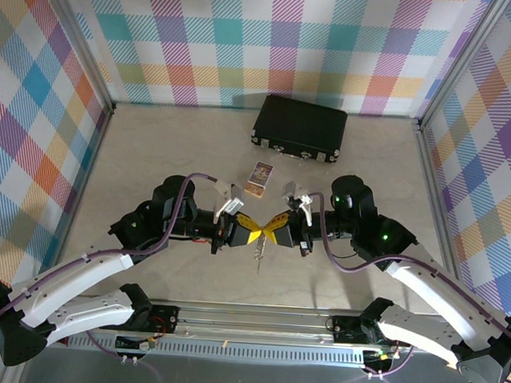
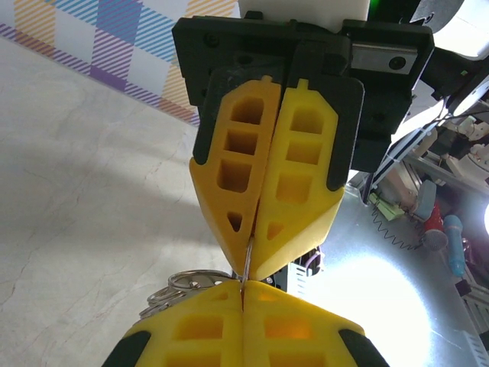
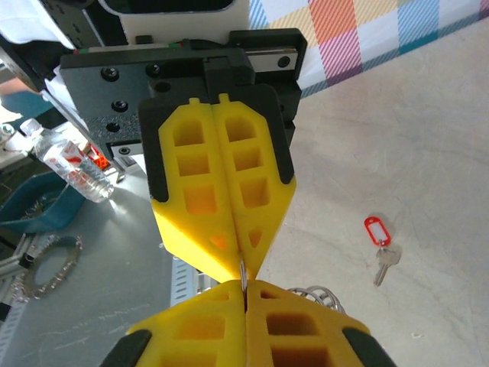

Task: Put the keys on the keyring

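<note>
My left gripper (image 1: 249,230) and right gripper (image 1: 276,224) meet tip to tip above the middle of the table. Both are shut on the same thin grey metal keyring (image 2: 247,264), which I see edge-on between the yellow fingertips (image 3: 244,273). Its short chain of small rings (image 2: 191,281) hangs beside my left gripper (image 2: 243,286), and in the top view the chain (image 1: 258,260) dangles below the joined tips. The keys (image 3: 380,235), a silver key on a red oval tag, lie flat on the table beyond my right gripper (image 3: 245,288), apart from both grippers.
A black case (image 1: 299,127) lies at the back of the table. A small printed card (image 1: 258,179) rests just behind the grippers. Checked walls close in the back and both sides, and a metal rail (image 1: 255,319) runs along the near edge.
</note>
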Available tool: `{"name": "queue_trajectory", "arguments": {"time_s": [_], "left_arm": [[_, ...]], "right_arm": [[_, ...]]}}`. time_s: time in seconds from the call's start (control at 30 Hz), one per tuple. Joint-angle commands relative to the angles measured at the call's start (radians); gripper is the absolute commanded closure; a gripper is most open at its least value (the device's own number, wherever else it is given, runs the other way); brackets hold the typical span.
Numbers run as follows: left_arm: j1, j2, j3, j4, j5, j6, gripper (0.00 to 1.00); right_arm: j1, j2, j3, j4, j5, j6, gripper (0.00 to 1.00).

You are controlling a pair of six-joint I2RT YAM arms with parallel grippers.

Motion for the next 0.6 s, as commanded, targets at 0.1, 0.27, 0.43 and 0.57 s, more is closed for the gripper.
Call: {"name": "queue_trajectory", "arguments": {"time_s": [0.1, 0.27, 0.43, 0.57], "left_arm": [[-0.015, -0.007, 0.038, 0.017, -0.004, 0.021, 1.00], [-0.014, -0.040, -0.004, 0.091, -0.034, -0.024, 0.79], [-0.013, -0.063, -0.072, 0.236, -0.044, -0.111, 0.76], [-0.013, -0.068, -0.101, 0.332, -0.026, -0.167, 0.76]], "right_arm": [[0.012, 0.000, 0.016, 0.041, -0.012, -0.017, 1.00], [0.012, -0.026, -0.008, 0.096, 0.001, -0.002, 1.00], [0.010, -0.082, -0.088, 0.283, -0.034, 0.070, 1.00], [0.012, -0.126, -0.160, 0.456, -0.037, 0.137, 1.00]]}}
